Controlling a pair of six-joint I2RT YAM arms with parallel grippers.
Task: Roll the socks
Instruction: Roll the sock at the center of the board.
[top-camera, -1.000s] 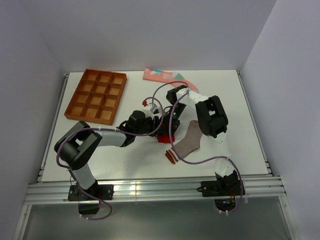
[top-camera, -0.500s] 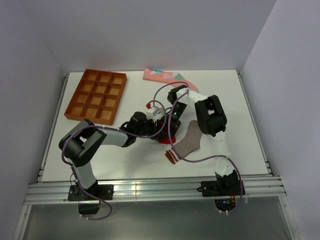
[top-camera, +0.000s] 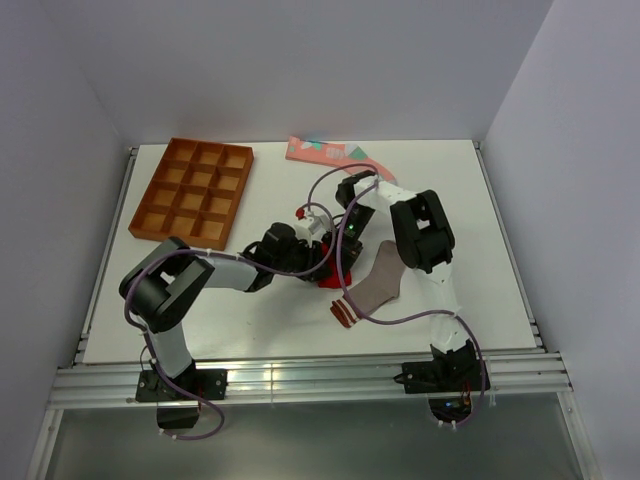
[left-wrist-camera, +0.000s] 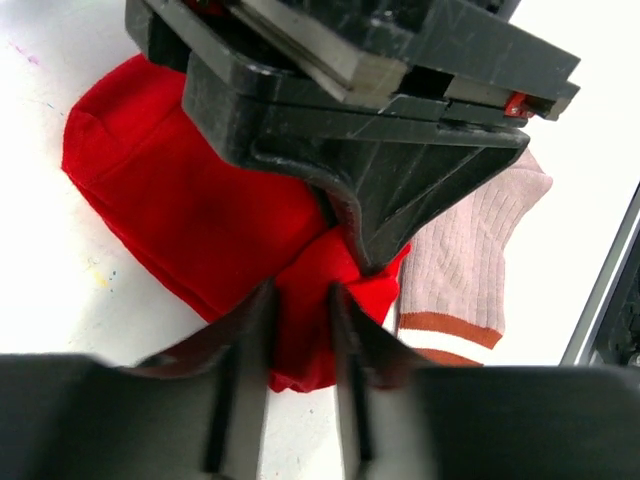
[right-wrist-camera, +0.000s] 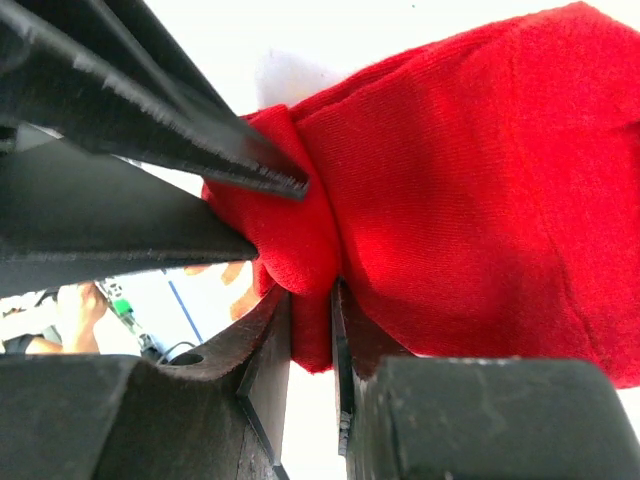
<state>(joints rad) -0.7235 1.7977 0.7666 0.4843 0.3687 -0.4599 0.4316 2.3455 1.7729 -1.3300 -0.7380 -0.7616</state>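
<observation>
The socks are small, soft knits on a smooth white table (top-camera: 480, 250). At 10 o'clock stands a brown tray (top-camera: 237, 198) of square compartments. Near the table's centre the red sock (left-wrist-camera: 190, 200), a matte, fine-knit lump, is bunched up. The left gripper (left-wrist-camera: 300, 310) pinches one fold of it, and the right gripper (right-wrist-camera: 312, 330) nips another between thin black fingers. The salmon-pink sock (top-camera: 325, 153) lies flat at 12 o'clock. The ribbed grey-brown sock (top-camera: 378, 285), with a striped cuff, lies just beside the red one at its 4 o'clock.
</observation>
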